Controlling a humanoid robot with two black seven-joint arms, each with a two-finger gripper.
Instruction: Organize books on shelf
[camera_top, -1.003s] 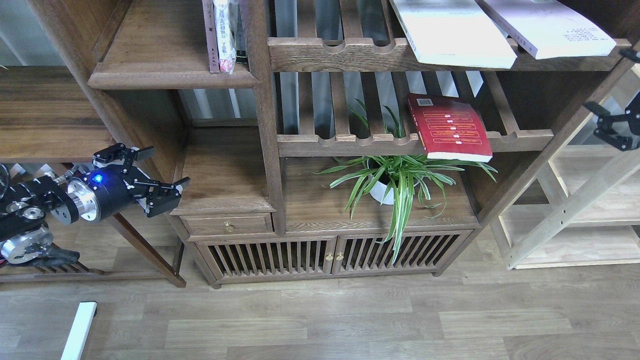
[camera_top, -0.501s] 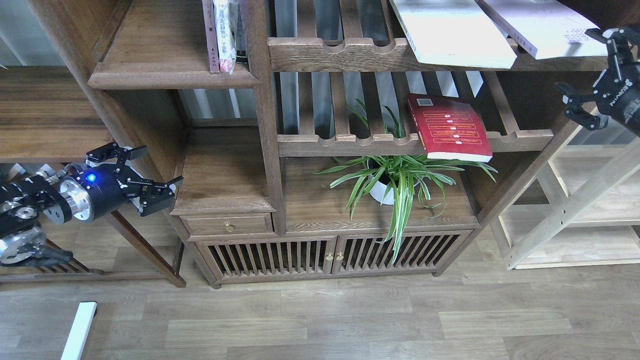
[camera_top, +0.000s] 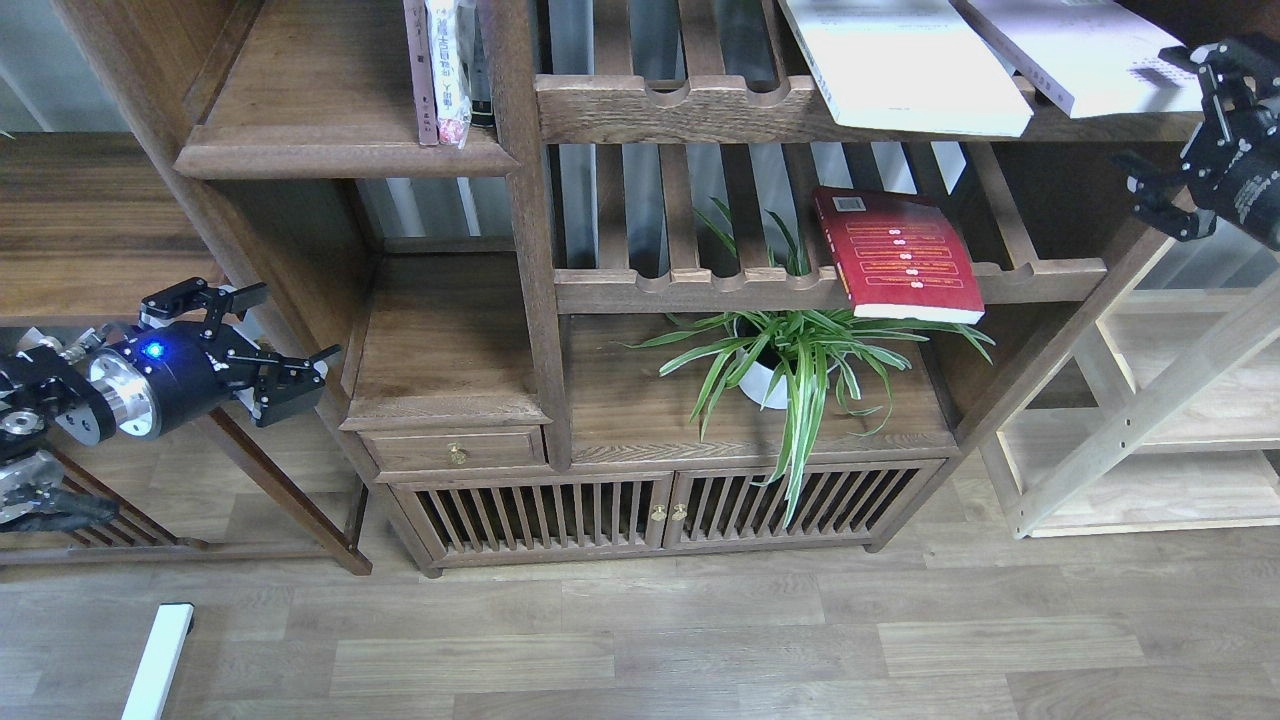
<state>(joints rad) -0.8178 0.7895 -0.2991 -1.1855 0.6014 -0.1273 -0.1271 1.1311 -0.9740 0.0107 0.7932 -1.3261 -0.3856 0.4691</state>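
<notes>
Three thick paperbacks lie flat on the slatted racks at the right of the dark-brown wooden bookcase. The red paperback with yellow text bands (camera_top: 900, 253) rests on the lower slatted rack (camera_top: 700, 290), its near edge overhanging the scalloped front rail above the green spider plant in a white pot (camera_top: 795, 355). On the upper slatted rack (camera_top: 680, 105) lies the white paperback with a yellow-green cover edge (camera_top: 900, 65), its near corner past the front rail, and just to its right the pale lavender-white paperback (camera_top: 1085, 50), also lying flat and angled.

The solid dark-brown wooden shelf with a thick rounded front lip (camera_top: 330, 100) is at upper left, apart from all three paperbacks. At its right end, against the upright post, stand a thin brown-spined book (camera_top: 421, 75) and a plastic-wrapped book (camera_top: 449, 70); the rest of this surface is bare board.

The right gripper (camera_top: 1180, 130) hangs at the right edge, just beside the near corner of the lavender-white paperback, its jaws spread apart and grasping nothing; whether a finger touches the book cannot be told. The left gripper (camera_top: 265, 345) sits low at the left, beside the small drawer unit (camera_top: 450, 400), jaws released and empty, a blue light glowing on its wrist.
</notes>
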